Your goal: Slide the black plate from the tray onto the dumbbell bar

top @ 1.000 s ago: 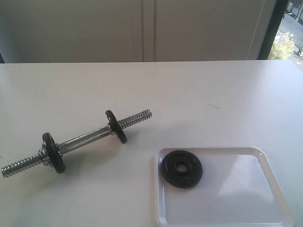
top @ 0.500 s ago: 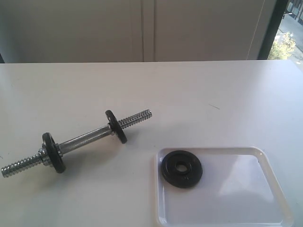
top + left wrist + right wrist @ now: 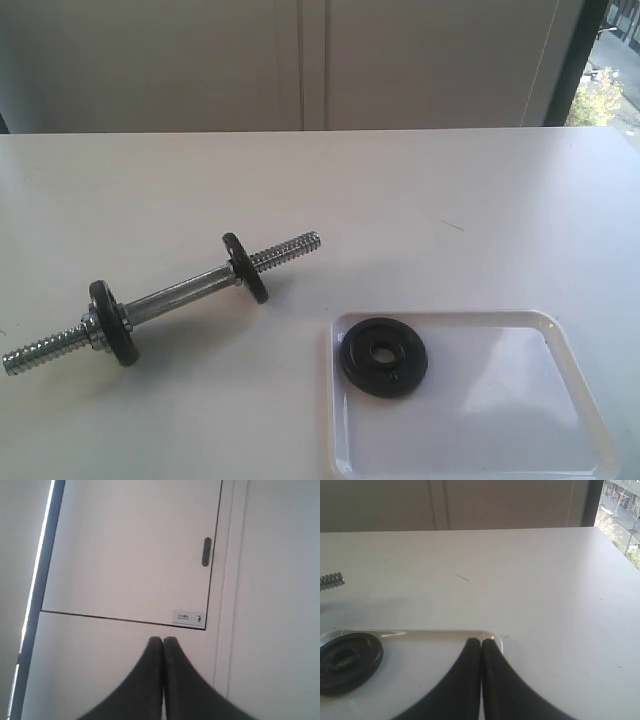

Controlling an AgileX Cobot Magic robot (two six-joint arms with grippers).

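- Nothing has shifted since the earlier frames: the black plate (image 3: 383, 356) lies flat where it lay, in the left end of the tray (image 3: 565, 395), close to the tray's left and far rims, centre hole facing up
- The tray sits at the near right of the white table (image 3: 420, 190), and the rest of its floor is bare
- The dumbbell bar (image 3: 185, 293) lies on the table to the left of the tray, well apart from it, slanting from near left to far right
- Two black discs stand on edge on the bar, one (image 3: 246, 268) by the right threaded end and one (image 3: 110, 322) by the left, with the smooth chrome middle between them
- The right gripper (image 3: 480, 642) has its dark fingers pressed together with nothing between them; in its wrist view the tips lie before the tray's corner, the plate off to one side
- The left gripper (image 3: 163, 641) is likewise closed on nothing and points at a white cabinet door (image 3: 130, 550) with a small label (image 3: 189, 618)
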